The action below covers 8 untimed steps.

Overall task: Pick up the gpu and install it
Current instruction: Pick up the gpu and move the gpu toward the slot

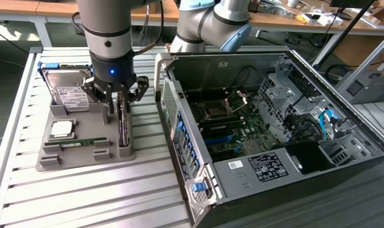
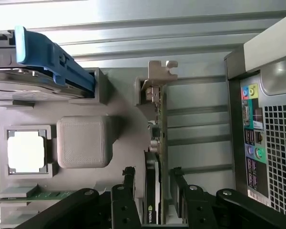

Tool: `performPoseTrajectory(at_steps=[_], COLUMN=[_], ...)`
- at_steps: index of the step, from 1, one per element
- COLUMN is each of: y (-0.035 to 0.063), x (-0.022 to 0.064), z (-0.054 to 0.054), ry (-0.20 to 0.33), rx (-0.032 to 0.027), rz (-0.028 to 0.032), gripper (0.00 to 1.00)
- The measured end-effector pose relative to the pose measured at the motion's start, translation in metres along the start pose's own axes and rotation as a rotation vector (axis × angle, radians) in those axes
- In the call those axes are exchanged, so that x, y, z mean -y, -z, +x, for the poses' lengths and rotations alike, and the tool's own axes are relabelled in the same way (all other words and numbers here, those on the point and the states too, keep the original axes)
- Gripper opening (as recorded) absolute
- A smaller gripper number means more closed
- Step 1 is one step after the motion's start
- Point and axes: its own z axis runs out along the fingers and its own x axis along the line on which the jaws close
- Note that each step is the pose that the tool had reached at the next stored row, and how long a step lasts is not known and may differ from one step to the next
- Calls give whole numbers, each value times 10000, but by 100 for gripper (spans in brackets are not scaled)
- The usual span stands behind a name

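I have the hand (image 1: 120, 110) low over the grey holder (image 1: 84, 156) on the slatted surface (image 1: 90, 199). Its fingers (image 2: 129, 177) are partly open, one on each side of the gpu (image 2: 158, 119), and are not clamped on it. The gpu stands on edge in the holder's slot, near the open computer case (image 1: 255, 123). A hard drive (image 1: 68, 92) sits in the same holder.

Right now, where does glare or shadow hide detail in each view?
Wrist view: the processor is washed out to plain white, and the table slats glare; the lower part of the gpu, between the fingers, is in shadow. Exterior view: the inside of the computer case is dim.
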Motion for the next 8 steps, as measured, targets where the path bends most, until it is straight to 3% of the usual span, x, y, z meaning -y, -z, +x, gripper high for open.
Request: performPoseTrajectory(at_steps=[8], y=[-155], x=[-14], z=[6], ry=[1], rx=[-2], rz=[1], gripper=[43])
